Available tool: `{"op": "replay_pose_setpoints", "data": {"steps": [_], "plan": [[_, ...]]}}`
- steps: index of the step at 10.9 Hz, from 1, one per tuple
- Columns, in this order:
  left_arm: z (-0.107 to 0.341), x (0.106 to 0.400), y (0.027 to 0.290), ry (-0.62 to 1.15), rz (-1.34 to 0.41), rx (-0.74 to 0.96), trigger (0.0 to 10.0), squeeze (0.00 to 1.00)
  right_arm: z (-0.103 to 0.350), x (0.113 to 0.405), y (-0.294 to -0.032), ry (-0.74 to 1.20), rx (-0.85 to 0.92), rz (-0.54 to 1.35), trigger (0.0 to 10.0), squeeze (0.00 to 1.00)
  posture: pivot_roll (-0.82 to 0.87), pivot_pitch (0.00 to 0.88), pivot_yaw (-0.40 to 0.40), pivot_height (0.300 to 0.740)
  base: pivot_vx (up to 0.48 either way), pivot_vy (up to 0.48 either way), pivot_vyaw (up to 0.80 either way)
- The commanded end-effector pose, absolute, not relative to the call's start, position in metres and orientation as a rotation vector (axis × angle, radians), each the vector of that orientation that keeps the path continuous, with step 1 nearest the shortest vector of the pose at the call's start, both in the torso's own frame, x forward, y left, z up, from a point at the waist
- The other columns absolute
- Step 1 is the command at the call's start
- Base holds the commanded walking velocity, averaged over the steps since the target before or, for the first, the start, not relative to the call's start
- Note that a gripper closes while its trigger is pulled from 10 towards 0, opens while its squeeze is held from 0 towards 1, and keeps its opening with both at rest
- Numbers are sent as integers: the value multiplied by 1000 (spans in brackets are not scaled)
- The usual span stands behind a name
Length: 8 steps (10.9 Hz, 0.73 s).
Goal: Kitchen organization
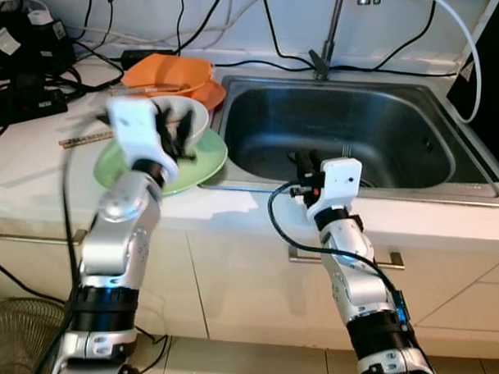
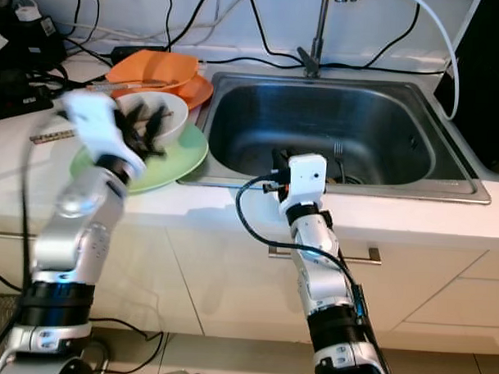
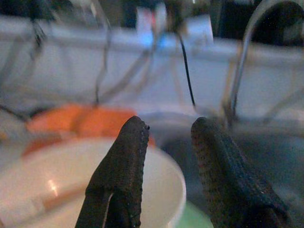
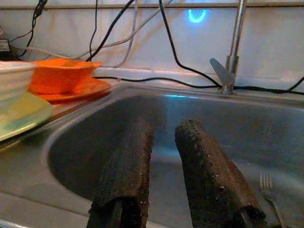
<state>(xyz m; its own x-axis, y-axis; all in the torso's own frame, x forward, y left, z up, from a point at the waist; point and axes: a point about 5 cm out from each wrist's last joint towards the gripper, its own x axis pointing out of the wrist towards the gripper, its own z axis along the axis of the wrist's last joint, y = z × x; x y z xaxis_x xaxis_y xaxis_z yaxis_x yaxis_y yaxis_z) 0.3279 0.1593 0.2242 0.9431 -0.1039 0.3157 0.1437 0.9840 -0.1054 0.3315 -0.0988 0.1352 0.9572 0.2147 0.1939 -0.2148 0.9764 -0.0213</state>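
Your left gripper sits over the white bowl, which rests on the green plate on the counter left of the sink. Its two black fingers are parted by a narrow gap with nothing between them, and in the left wrist view the bowl's rim curves just under and between their tips. The arm is motion-blurred in the head views, so you cannot tell whether a finger already touches the rim or only hovers above it.

Behind the bowl, farther from you, an orange bowl sits on an orange plate, close against the green plate's far edge.

Your right gripper reaches over the near edge of the sink, fingers slightly apart and empty, pointing into the basin. A fork lies on the basin floor to the right of and beyond those fingertips, its long axis running near to far, tines toward the far wall. In the right wrist view the tines lie just beside the right finger, lower down.

So the split is plain: the left arm is nearer the stacked dishes, the right arm nearer the fork. For the fork, you would likely need to shift right and drop lower, closing across its handle rather than along it.
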Motion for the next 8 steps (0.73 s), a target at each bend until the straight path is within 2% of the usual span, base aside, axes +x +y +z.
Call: {"op": "replay_pose_setpoints", "data": {"steps": [1, 3, 4, 5, 8], "plan": [[234, 323, 165, -380, -88, -149, 10000, 0, 141, 334, -97, -214, 7, 219, 10000, 0, 135, 0, 46, 740, 0, 0, 0], [217, 312, 172, -372, -26, -195, 10000, 0, 141, 334, -95, -214, 16, 223, 10000, 0, 139, 0, 46, 740, 0, 0, 0], [203, 306, 182, -338, 16, -268, 10000, 631, 141, 334, -95, -215, 18, 223, 10000, 0, 145, 0, 40, 740, 0, 0, 0], [197, 304, 187, -327, 34, -286, 10000, 1000, 140, 334, -95, -213, 18, 224, 10000, 0, 150, 0, 38, 740, 0, 0, 0], [174, 293, 208, -292, 137, -387, 10000, 1000, 140, 335, -96, -211, 21, 226, 10000, 0, 156, 0, 33, 740, 0, 0, 0]]}}
